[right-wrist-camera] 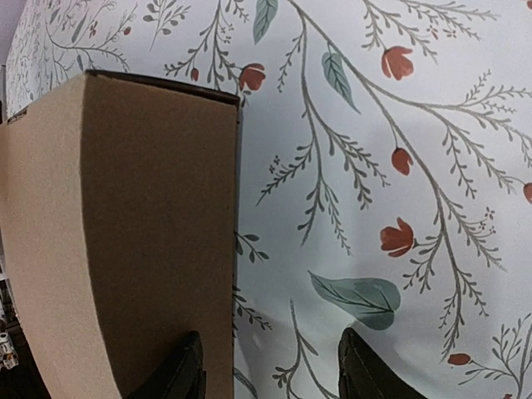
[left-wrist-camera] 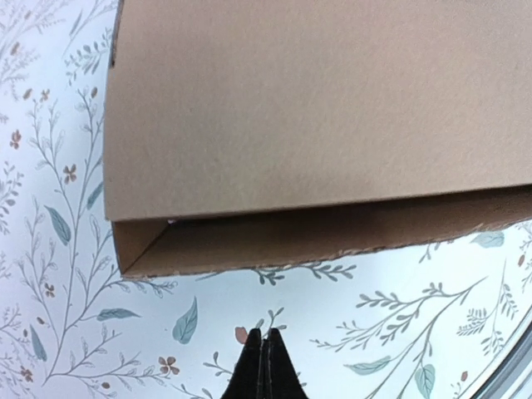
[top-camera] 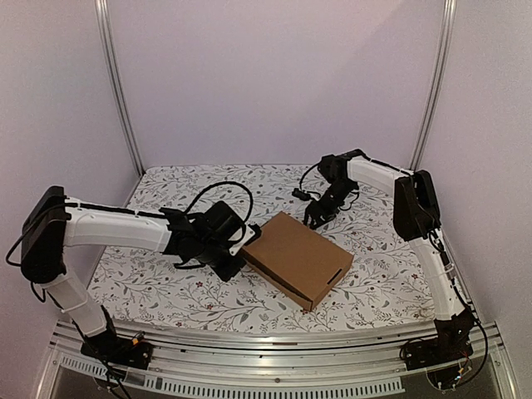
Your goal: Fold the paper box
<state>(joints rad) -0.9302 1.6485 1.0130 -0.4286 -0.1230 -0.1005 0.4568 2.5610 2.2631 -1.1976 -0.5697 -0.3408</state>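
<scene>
The paper box (top-camera: pixel 298 258) is plain brown cardboard, its lid down but one side still open, and lies flat at the middle of the floral tablecloth. My left gripper (top-camera: pixel 247 240) is at the box's left corner. In the left wrist view its fingertips (left-wrist-camera: pixel 264 337) are pressed together with nothing between them, just short of the box's open side. My right gripper (top-camera: pixel 317 218) hovers at the box's far edge, open and empty. In the right wrist view (right-wrist-camera: pixel 270 357) one finger is beside the box's side wall and the other is over the cloth.
The floral tablecloth (top-camera: pixel 166 287) covers the table. Metal frame posts (top-camera: pixel 120 91) stand at the back corners, and white walls enclose the space. A metal rail (top-camera: pixel 274 345) runs along the near edge by the arm bases.
</scene>
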